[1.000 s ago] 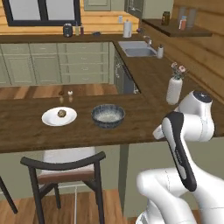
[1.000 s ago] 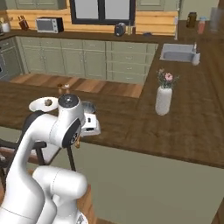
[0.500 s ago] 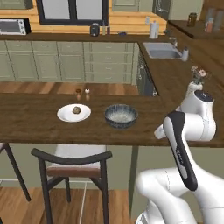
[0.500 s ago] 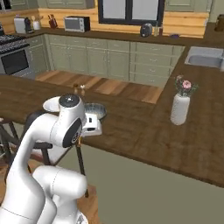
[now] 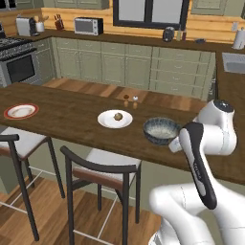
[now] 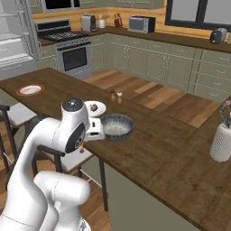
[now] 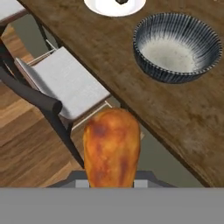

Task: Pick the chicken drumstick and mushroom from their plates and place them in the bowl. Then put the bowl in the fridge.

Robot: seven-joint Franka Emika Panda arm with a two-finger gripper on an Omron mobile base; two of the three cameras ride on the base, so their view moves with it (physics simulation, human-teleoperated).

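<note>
The orange-brown chicken drumstick [image 7: 111, 148] stands upright between my fingers, with my gripper [image 7: 111, 183] shut on it, off the near edge of the counter above a stool. The dark speckled bowl [image 7: 177, 46] [image 5: 161, 130] [image 6: 117, 127] rests on the wooden counter just beyond the gripper and holds nothing. The mushroom [image 5: 117, 116] [image 6: 93, 107] lies on the plain white plate [image 5: 106, 122] [image 6: 100, 109] left of the bowl. The red-rimmed plate [image 5: 21, 111] [image 6: 30, 90] sits bare far to the left. The fridge [image 6: 16, 36] stands open at the far left, shelves showing.
Two small shakers [image 5: 130, 100] stand behind the white plate. Dark stools with pale seats [image 5: 110, 160] [image 7: 65, 85] line the counter's near side below my hand. A white flower vase [image 6: 222, 140] stands on the counter at the right. A stove [image 6: 72, 52] stands beside the fridge.
The base has turned to the left, so the whole scene shifted right and the red-rimmed plate and fridge came into view. The gripper's hold looks unchanged.
</note>
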